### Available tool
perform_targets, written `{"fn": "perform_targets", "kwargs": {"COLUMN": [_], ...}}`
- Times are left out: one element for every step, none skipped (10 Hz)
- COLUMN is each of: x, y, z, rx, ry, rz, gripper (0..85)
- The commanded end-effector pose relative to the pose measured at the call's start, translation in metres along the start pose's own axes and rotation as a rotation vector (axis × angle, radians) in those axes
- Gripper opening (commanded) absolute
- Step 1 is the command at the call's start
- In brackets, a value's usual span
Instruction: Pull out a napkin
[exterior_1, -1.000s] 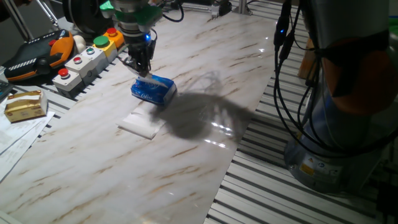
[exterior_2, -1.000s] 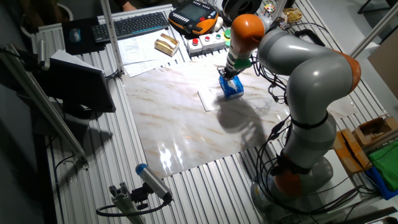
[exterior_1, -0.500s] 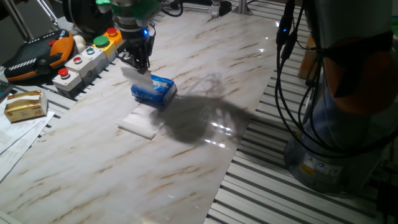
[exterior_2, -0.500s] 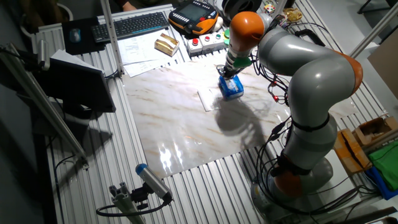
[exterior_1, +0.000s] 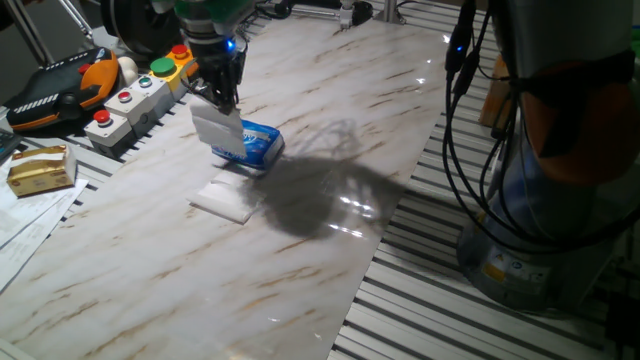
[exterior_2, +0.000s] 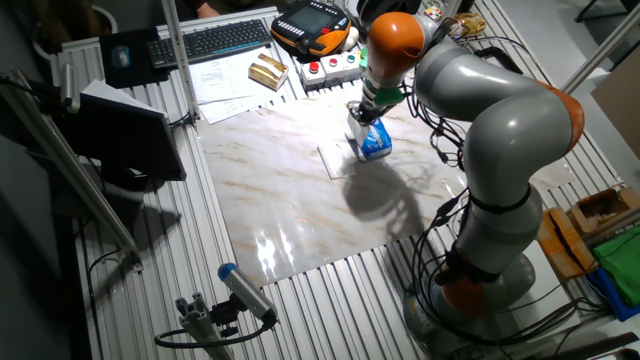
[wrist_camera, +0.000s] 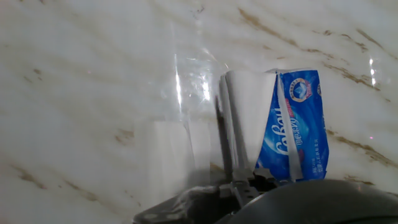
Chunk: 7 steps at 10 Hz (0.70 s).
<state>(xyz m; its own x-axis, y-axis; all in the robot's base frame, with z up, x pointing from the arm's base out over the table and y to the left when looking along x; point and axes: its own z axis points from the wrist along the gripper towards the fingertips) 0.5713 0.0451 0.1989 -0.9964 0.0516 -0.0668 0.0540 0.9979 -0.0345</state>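
While the arm hangs over the marble table (exterior_1: 330, 120), each view reads as follows.

One fixed view, gripper: the gripper (exterior_1: 222, 101) points down, its jaws pinched together on the top edge of the napkin (exterior_1: 218, 131).
One fixed view, napkin: a white sheet hanging straight below the jaws, its lower part over the near end of the tissue pack (exterior_1: 255, 145); whether its bottom is still inside the pack cannot be told.
One fixed view, second napkin: a flat white napkin (exterior_1: 226, 196) lies on the table below and in front of the jaws, just beside the pack.
One fixed view, surroundings: a button box (exterior_1: 130, 98) sits behind the jaws at the table edge.

Other fixed view, gripper: the gripper (exterior_2: 367, 112) is above the pack (exterior_2: 375, 142), with the white napkin (exterior_2: 359, 131) hanging beneath the jaws.
Other fixed view, second napkin: it (exterior_2: 335, 159) lies flat, to one side of the jaws and near the pack.

Hand view, napkin: white folded sheets (wrist_camera: 245, 118) run away from the jaws, touching the blue-and-white pack (wrist_camera: 300, 124) alongside.
Hand view, second napkin: a pale blurred patch (wrist_camera: 169, 152) lies on the other side of the jaws.
Hand view, jaws: only a dark edge at the bottom shows; their grip is not clear here.
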Motion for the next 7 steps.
{"fn": "perform_targets", "kwargs": {"x": [0.0,0.0,0.001,0.002,0.003,0.004,0.005], "y": [0.002,0.005,0.01,0.015,0.019,0.022,0.024], "z": [0.001,0.003,0.006,0.01,0.013,0.015,0.016], "rx": [-0.003,-0.006,-0.006,-0.008,-0.008,-0.008,-0.01], "ry": [0.0,-0.001,-0.003,-0.004,-0.007,-0.006,-0.006], "rz": [0.001,-0.001,0.001,0.009,0.015,0.02,0.024], "gripper": [0.7,0.7,0.7,0.7,0.7,0.7,0.7]}}
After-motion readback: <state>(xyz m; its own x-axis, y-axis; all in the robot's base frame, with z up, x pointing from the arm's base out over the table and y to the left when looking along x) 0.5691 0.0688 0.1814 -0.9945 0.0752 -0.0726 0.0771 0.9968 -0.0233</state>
